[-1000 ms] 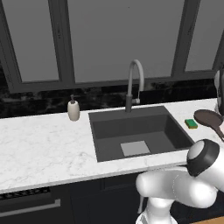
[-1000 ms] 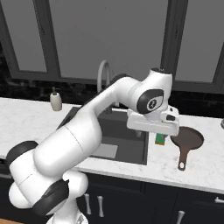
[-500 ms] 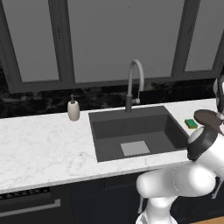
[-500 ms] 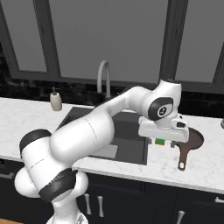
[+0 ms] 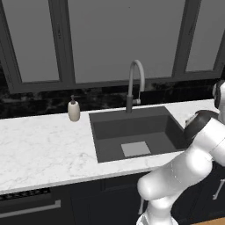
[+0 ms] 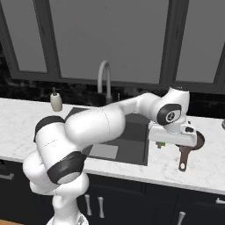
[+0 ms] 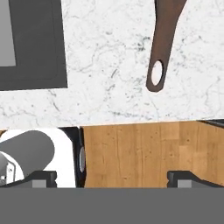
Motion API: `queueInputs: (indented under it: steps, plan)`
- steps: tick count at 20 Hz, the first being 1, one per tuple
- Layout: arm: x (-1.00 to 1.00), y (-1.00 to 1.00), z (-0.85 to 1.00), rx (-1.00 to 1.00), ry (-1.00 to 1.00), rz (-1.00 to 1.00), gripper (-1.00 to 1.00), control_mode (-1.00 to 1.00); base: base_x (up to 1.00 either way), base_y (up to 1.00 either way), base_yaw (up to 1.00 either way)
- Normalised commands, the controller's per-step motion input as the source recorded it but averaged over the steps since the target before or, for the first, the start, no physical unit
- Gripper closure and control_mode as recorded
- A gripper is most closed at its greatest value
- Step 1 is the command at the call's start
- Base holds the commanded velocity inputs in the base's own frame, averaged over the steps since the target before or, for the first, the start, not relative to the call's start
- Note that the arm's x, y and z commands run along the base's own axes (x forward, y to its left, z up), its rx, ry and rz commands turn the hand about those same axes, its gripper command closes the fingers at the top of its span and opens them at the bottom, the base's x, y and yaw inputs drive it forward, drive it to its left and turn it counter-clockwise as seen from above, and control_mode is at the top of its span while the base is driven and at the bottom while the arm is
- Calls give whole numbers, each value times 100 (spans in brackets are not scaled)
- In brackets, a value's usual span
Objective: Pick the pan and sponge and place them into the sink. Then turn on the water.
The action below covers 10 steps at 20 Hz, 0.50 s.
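Your gripper (image 7: 112,177) spread wide, nothing held, hovering right of sink (image 6: 132,145), near pan (image 6: 193,143) handle, likely lining up grasp.

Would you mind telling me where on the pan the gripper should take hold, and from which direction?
Grip the pan by its thin straight handle, coming down from above with the open gripper straddling it. The handle lies flat on the counter, pointing toward the front edge, narrow enough to fit between the fingers.

The dark-brown pan (image 6: 198,141) lies on the counter (image 6: 206,169) right of the empty dark-grey sink (image 6: 127,147), handle toward the front edge; a green sponge (image 6: 161,143) beside it.
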Motion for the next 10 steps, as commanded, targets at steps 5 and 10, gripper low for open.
queueInputs:
  steps: [5,10]
  plan:
    - [40,-21,-26,2,0,0,-100,-100,0,0,0]
    - [52,-19,-32,0,0,1,-100,-100,0,0,0]
